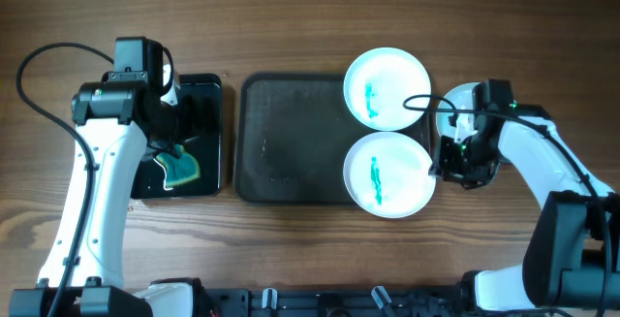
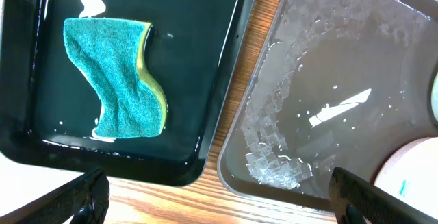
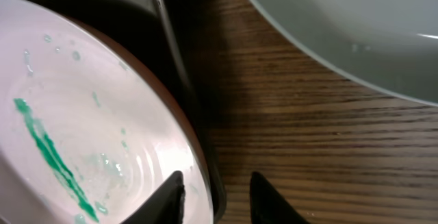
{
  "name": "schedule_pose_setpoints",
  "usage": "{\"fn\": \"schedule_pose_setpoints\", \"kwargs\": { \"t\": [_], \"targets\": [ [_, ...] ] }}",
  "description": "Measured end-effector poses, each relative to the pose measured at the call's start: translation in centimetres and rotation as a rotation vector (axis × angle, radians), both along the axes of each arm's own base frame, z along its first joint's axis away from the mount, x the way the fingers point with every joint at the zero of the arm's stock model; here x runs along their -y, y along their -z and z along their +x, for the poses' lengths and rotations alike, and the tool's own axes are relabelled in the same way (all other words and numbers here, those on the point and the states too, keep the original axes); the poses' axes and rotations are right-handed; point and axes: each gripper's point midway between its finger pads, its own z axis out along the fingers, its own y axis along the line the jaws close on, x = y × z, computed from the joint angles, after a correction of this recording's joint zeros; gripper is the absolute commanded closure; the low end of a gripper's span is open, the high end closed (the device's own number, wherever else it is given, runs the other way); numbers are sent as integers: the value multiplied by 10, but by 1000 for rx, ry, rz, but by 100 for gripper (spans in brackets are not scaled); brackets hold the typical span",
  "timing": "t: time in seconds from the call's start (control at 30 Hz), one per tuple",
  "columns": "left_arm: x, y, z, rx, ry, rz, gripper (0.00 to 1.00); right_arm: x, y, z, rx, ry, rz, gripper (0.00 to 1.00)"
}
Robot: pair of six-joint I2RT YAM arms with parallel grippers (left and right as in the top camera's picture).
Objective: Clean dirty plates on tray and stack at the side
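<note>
White plate point(image 3: 82, 114) w/ green smear sits at tray point(image 3: 168, 46) right edge. R gripper point(image 3: 215, 196) is a bit open, fingers either side of plate rim & tray wall, holding nothing. L gripper point(image 2: 222, 200) is wide open, empty, over sponge point(image 2: 116, 77) in small black tray point(image 2: 27, 142). 2nd dirty plate point(image 1: 387, 86) is behind. Pale dish point(image 3: 356, 25) is on R side.

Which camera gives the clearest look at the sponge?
Left wrist: the whole sponge shows close up, teal top and yellow edge, in the small black tray. Overhead shows it small, at the left arm's edge. Right wrist misses it.
</note>
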Motion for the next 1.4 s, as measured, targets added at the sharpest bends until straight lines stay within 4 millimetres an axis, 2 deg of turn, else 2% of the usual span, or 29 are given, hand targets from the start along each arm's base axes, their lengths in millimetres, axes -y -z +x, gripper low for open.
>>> {"fn": "schedule_pose_setpoints", "kwargs": {
  "t": [0.2,0.37,0.63,0.7,0.77,0.83,0.9,0.97,1.07,1.17,1.4],
  "targets": [
    [0,0,0,0,0,0,0,-1,4,-1,5,-2,3,90],
    [0,0,0,0,0,0,0,-4,5,-2,7,-4,17,96],
    [0,0,-1,-4,0,0,0,-7,7,-6,3,-1,30,96],
    [0,0,-1,-4,0,0,0,-6,0,-11,-7,3,26,96],
    [0,0,-1,-4,0,0,0,-7,-17,-8,28,5,17,96],
    [0,0,-1,-4,0,0,0,-22,-51,7,145,-31,1,96],
    [0,0,-1,-4,0,0,0,-39,-72,18,221,-67,-5,96],
    [-1,0,-1,-5,-2,6,0,-62,-83,29,285,-108,-10,96],
    [-10,1,-1,-7,-31,45,0,-100,-88,43,383,-161,-12,96],
    [-23,1,-2,-12,-86,62,0,-122,-87,63,449,-161,3,95],
    [-60,10,-5,-51,-237,79,3,-160,-42,106,355,-206,-20,96]
  ]
}}
